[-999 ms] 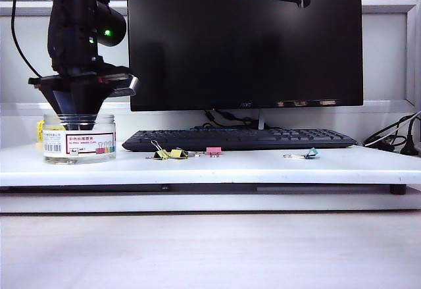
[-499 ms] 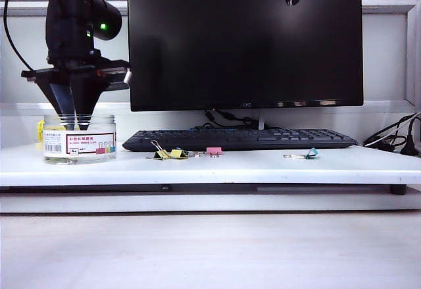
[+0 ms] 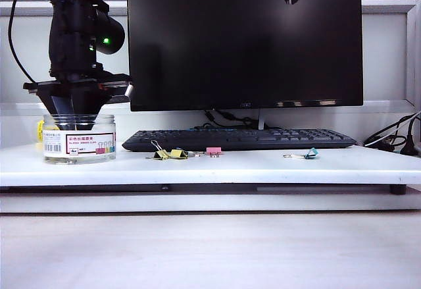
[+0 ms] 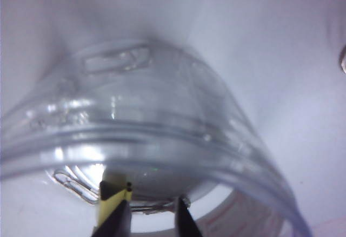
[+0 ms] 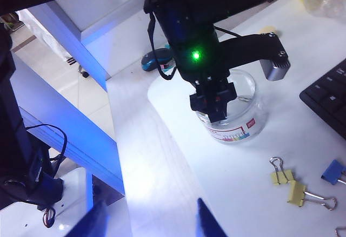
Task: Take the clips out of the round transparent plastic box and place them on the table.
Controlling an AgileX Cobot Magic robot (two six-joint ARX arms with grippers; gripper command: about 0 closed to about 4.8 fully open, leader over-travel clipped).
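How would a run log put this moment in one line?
left hand: inside round box, on yellow clip | right hand: open, raised

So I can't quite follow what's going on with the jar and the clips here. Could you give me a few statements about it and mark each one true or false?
1. The left gripper reaches down into the round transparent plastic box. True.
2. The right gripper is also inside the box. False: it hangs open, high in front of the monitor, holding nothing.
3. Two yellow clips lie on the table in front of the keyboard. True.
4. The box lies tipped on its side. False: it stands upright near the table's left end.
5. The pink clip is inside the box. False: it lies on the table beside the yellow clips.
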